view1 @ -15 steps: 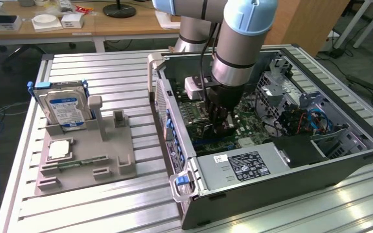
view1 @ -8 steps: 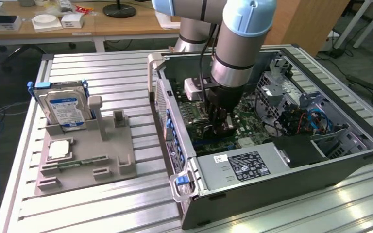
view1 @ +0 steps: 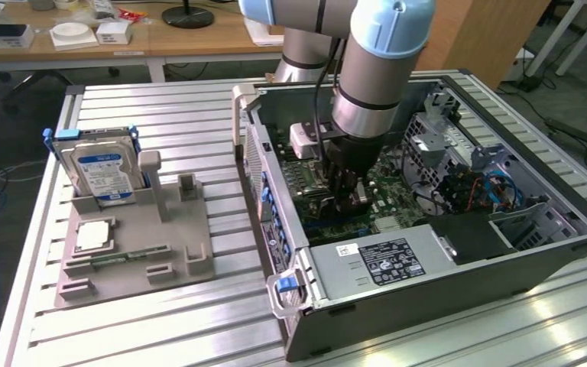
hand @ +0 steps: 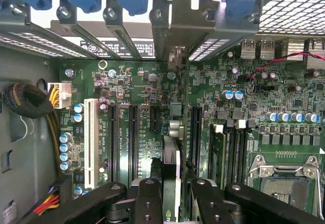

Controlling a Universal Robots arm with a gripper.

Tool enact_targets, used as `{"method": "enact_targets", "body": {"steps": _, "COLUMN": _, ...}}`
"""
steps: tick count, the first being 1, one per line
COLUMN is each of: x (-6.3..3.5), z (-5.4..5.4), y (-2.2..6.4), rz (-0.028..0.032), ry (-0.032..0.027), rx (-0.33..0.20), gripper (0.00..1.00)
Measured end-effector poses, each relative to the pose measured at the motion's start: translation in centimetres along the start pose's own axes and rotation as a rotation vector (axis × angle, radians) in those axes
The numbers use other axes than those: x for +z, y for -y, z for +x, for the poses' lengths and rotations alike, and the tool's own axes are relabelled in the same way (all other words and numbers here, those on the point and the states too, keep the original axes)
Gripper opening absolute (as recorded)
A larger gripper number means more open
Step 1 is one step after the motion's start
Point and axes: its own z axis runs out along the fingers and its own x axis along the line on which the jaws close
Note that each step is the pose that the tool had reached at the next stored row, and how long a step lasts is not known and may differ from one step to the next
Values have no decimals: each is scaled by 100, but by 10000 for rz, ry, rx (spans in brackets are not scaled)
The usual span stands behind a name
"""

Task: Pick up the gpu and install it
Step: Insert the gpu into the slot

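Note:
In the wrist view the gpu [hand: 171, 160] is seen edge-on as a thin card running between my two black fingers [hand: 147, 198]. Its silvery metal bracket [hand: 184, 28] stands against the row of rear slot openings of the case. My gripper [hand: 172, 203] is shut on the gpu. The card hangs over the green motherboard [hand: 142, 82], in line with the long black expansion slots [hand: 133, 137]. In the exterior view my gripper [view1: 345, 200] reaches straight down into the open computer case [view1: 273, 191], low over the motherboard [view1: 400, 195].
A grey parts holder [view1: 171, 252] lies on the slatted table at the exterior view's left, with a silver blue-labelled hard drive [view1: 103, 170], a processor chip [view1: 95, 235] and a memory stick [view1: 128, 254]. The power supply [view1: 396, 260], drive cage [view1: 442, 138] and cables [view1: 497, 187] crowd the case.

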Motion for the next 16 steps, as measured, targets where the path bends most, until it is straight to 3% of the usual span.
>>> {"method": "enact_targets", "body": {"steps": 16, "x": 27, "z": 0, "y": -2, "rz": 1, "ry": 0, "rx": 0, "gripper": 27}}
